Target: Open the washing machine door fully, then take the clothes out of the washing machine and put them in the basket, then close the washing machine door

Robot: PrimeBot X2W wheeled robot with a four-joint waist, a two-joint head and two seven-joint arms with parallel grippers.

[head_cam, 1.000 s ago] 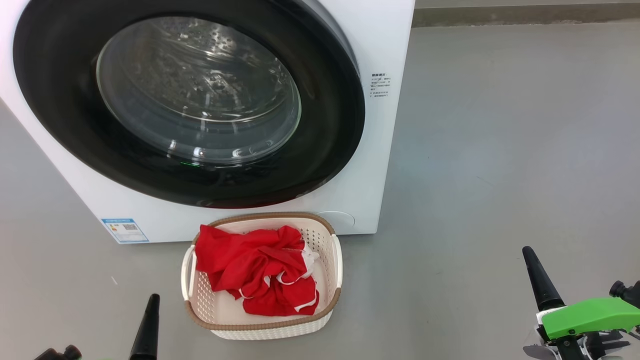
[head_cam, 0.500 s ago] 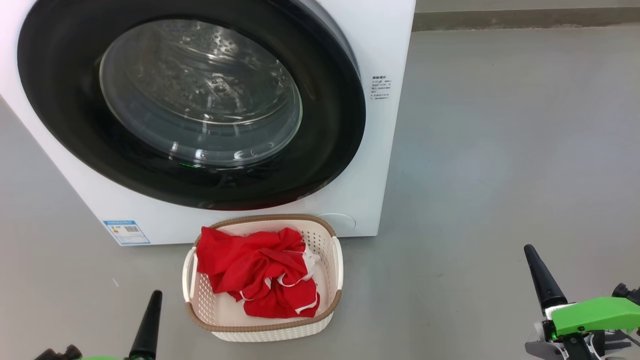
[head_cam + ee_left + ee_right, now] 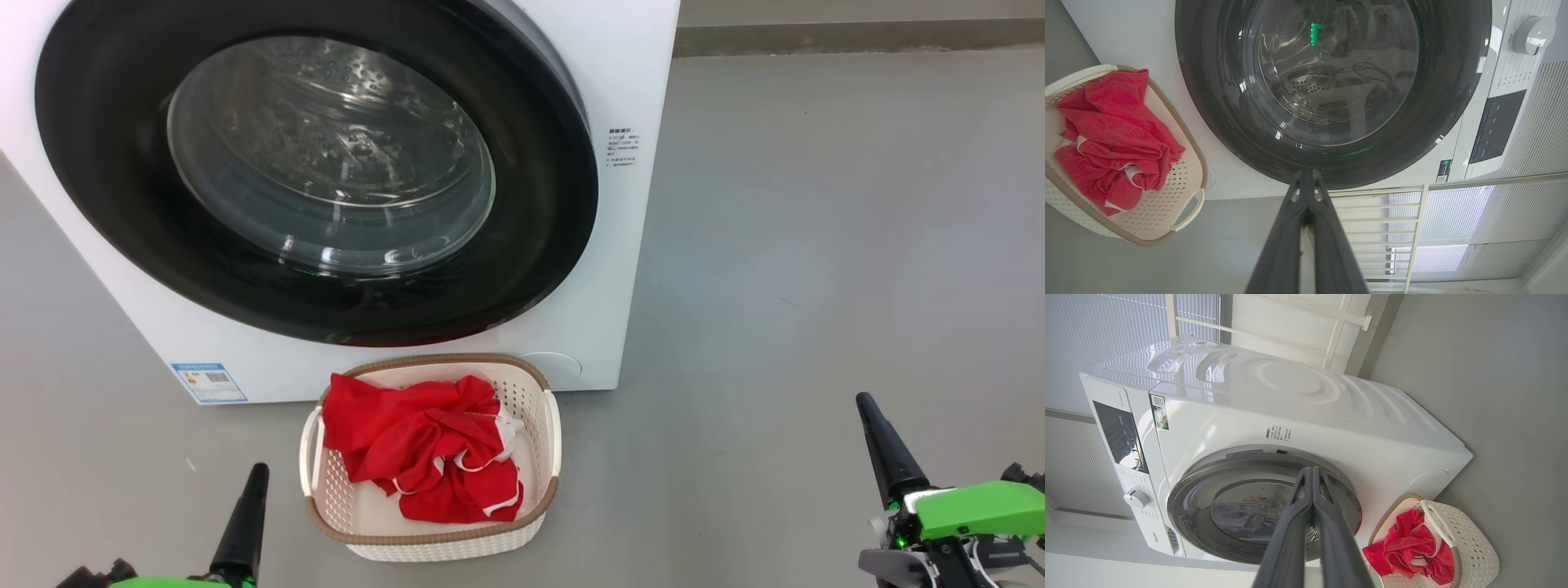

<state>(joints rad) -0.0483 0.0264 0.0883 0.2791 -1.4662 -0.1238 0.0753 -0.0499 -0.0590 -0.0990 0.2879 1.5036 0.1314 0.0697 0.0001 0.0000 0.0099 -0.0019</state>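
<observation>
The washing machine (image 3: 620, 73) stands white and boxy at the upper left, its round black-rimmed door (image 3: 318, 163) lying flat against the front, closed. Through the glass the steel drum shows no red fabric. On the floor right in front of it sits the cream basket (image 3: 549, 425) with the red clothes (image 3: 420, 445) heaped inside. My left gripper (image 3: 249, 510) is low at the left of the basket, fingers together and holding nothing (image 3: 1306, 179). My right gripper (image 3: 878, 441) is far off at the lower right, also shut and empty (image 3: 1312, 471).
Grey floor (image 3: 816, 245) spreads to the right of the machine up to a wall skirting at the top. A control panel with a knob (image 3: 1533, 34) sits on the machine's front. A white railing (image 3: 1380, 228) and blinds stand beyond it.
The whole head view has slid slightly, so the camera moved. Both grippers sit a little higher in the picture; machine, door, basket and clothes are unchanged.
</observation>
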